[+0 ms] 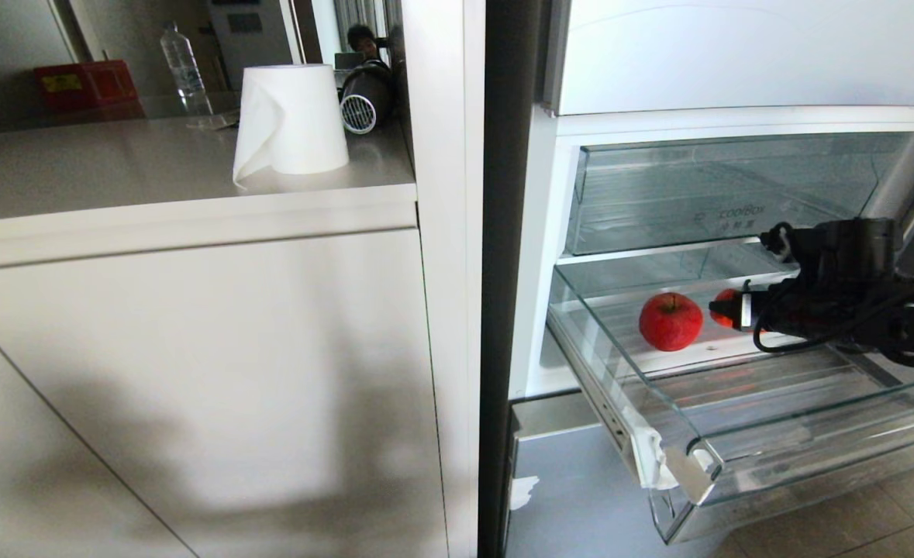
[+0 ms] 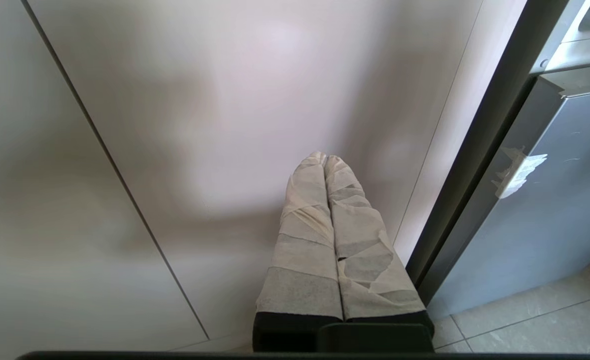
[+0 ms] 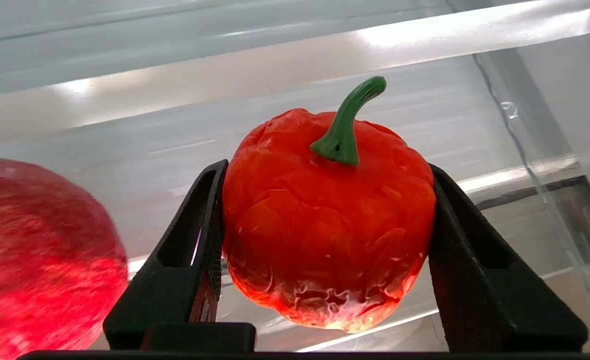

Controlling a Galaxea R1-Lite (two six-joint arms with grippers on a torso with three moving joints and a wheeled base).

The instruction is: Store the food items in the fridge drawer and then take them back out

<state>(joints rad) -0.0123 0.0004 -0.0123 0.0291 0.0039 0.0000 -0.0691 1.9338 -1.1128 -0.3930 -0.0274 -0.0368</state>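
The right gripper [image 3: 325, 260] is inside the pulled-out fridge drawer [image 1: 681, 457], with its fingers [image 3: 184, 260] pinching a red bell pepper [image 3: 327, 220] on both flanks. The pepper is upright, green stem up, and appears to be lifted slightly clear of the drawer floor, though contact underneath cannot be confirmed. A red apple [image 1: 670, 321] rests on the drawer floor just beside the pepper, on the robot's left of it, apart from the fingers. Above the open drawer sits the clear coolBox drawer [image 1: 728, 194], pushed in.

The left gripper [image 2: 332, 240] hangs low in front of the white cabinet [image 2: 224, 100], its tape-wrapped fingers pressed together and holding nothing.

Judged state: one item is in the grasp and one lies loose, both within the drawer.

Hazards from this position:
- Slip. The pepper skin is glossy and wrinkled, and the fingers bear on curved flanks. A fast lift or tilt may let it rotate or drop.
- Collision above. The coolBox drawer and its shelf overhang the rear of the open drawer. A steep upward path may strike them with the wrist or the stem.
- Collision at the front wall. Withdrawing too low may catch the pepper on the drawer's clear front edge.
- Disturbing the apple. A sideways sweep toward the robot's left may knock it rolling.
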